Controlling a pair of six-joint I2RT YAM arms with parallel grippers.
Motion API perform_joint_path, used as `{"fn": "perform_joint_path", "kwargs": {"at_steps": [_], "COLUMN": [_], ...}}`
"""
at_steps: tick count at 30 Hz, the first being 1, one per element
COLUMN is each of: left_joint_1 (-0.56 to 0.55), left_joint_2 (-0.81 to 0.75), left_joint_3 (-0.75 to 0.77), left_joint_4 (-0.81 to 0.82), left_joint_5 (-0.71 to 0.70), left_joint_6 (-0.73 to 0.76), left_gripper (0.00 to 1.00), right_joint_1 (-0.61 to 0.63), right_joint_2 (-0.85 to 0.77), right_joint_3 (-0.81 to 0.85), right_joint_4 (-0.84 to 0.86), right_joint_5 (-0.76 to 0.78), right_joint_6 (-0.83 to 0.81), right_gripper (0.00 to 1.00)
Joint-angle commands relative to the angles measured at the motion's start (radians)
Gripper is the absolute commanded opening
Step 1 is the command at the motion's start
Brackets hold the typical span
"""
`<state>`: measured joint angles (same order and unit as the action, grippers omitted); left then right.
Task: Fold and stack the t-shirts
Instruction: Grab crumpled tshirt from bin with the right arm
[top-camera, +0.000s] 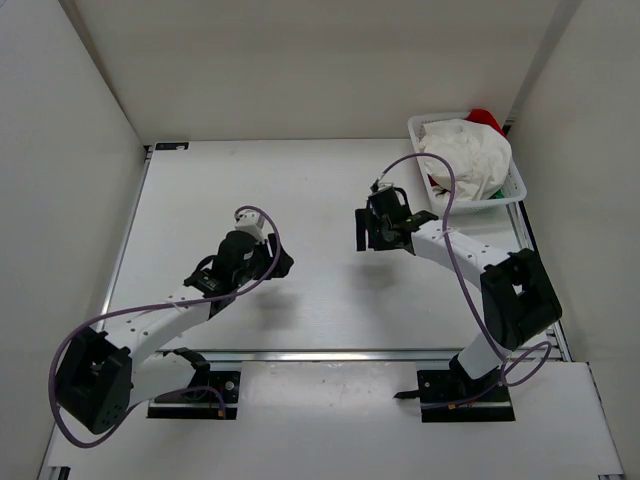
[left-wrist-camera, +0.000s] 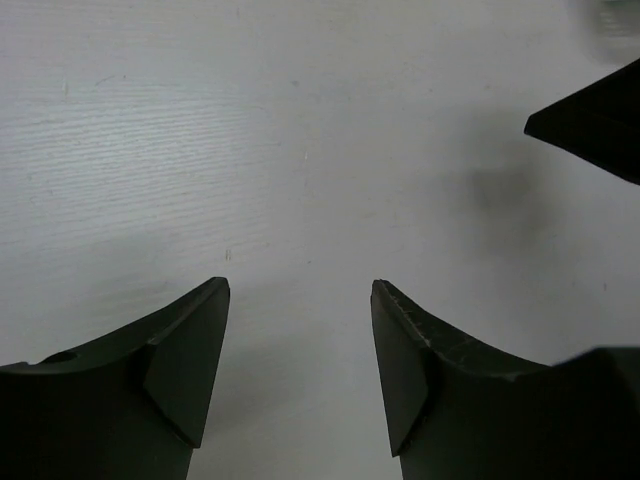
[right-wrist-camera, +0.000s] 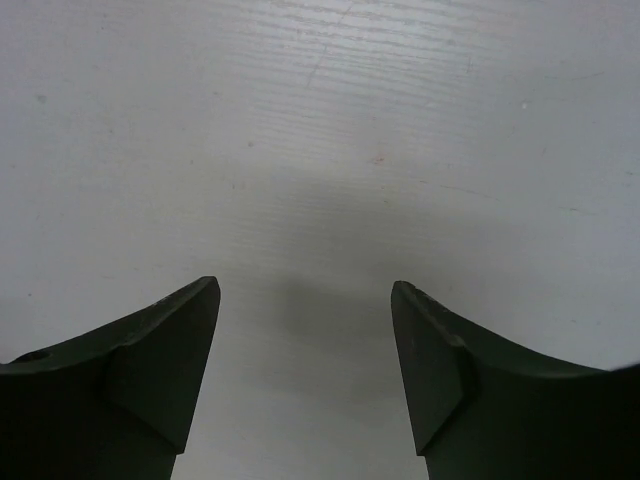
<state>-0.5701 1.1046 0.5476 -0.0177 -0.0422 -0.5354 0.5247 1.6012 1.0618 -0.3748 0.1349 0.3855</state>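
The left gripper (top-camera: 283, 263) stands open. In its wrist view the two dark fingers (left-wrist-camera: 185, 350) are spread with bare white table (left-wrist-camera: 300, 120) between them, and we see nothing held. The right gripper (top-camera: 372, 238) is open too. Its fingers (right-wrist-camera: 160, 350) are parted over the same bare surface and hold nothing.

We take the white mesh basket (top-camera: 516, 184) at the far right corner of the table (top-camera: 250, 180) as our landmark. The white t-shirt (top-camera: 465, 155) lies bunched inside the basket and bulges over its rim. The red t-shirt (top-camera: 485, 117) shows only as a small patch at the basket's far side, behind the white one.

The right arm rises from its base at the near edge, below the basket. It bends at the elbow and reaches leftward, so its gripper hangs near the basket, just to its left and a little nearer to us, apart from the rim. The left arm stretches from its base diagonally toward the basket with the forearm raised. Its gripper is well apart from the basket, farther left than the right gripper. A purple cable loops along each arm.

In the left wrist view a dark wedge (left-wrist-camera: 595, 120) enters from the upper right edge, and it is a finger of the right gripper.
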Motion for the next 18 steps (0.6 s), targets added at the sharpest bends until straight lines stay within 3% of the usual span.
{"fn": "perform_joint_path", "kwargs": {"at_steps": [1, 3, 5, 6, 8, 9, 12, 15, 16, 18], "left_joint_1": [-0.008, -0.011, -0.046, -0.054, -0.071, -0.076, -0.100, -0.119, -0.117, -0.111], "left_joint_2": [0.006, 0.004, 0.001, 0.014, 0.029, 0.035, 0.054, 0.041, 0.026, 0.017], "left_joint_3": [0.008, 0.005, 0.006, 0.008, 0.012, 0.014, 0.025, 0.020, 0.009, -0.014], "left_joint_4": [-0.008, 0.007, 0.048, 0.051, 0.056, 0.068, 0.065, 0.064, 0.070, 0.100], "left_joint_5": [0.057, 0.077, 0.053, 0.045, 0.053, 0.060, 0.048, 0.044, 0.024, 0.038], "left_joint_6": [0.029, 0.023, 0.026, 0.035, 0.025, 0.026, 0.015, 0.011, 0.006, -0.003], "left_gripper": [0.70, 0.70, 0.63, 0.60, 0.44, 0.34, 0.16, 0.09, 0.09, 0.14], "right_joint_1": [-0.005, -0.023, -0.057, -0.074, -0.113, -0.135, -0.221, -0.355, -0.403, -0.477], "right_joint_2": [-0.015, -0.011, -0.017, -0.021, -0.029, -0.032, -0.023, 0.012, 0.041, 0.100], "right_joint_3": [0.053, 0.091, 0.110, 0.125, 0.148, 0.177, 0.278, 0.401, 0.456, 0.533], "right_joint_4": [-0.015, -0.032, -0.023, -0.030, -0.019, -0.029, -0.070, -0.096, -0.122, -0.142], "right_joint_5": [0.011, 0.029, 0.014, 0.003, -0.009, -0.008, 0.025, 0.029, 0.023, 0.038], "right_joint_6": [-0.013, -0.023, -0.020, -0.016, -0.019, -0.025, -0.054, -0.083, -0.103, -0.126], "right_gripper": [0.67, 0.57, 0.23, 0.16, 0.00, 0.00, 0.00, 0.02, 0.06, 0.26]}}
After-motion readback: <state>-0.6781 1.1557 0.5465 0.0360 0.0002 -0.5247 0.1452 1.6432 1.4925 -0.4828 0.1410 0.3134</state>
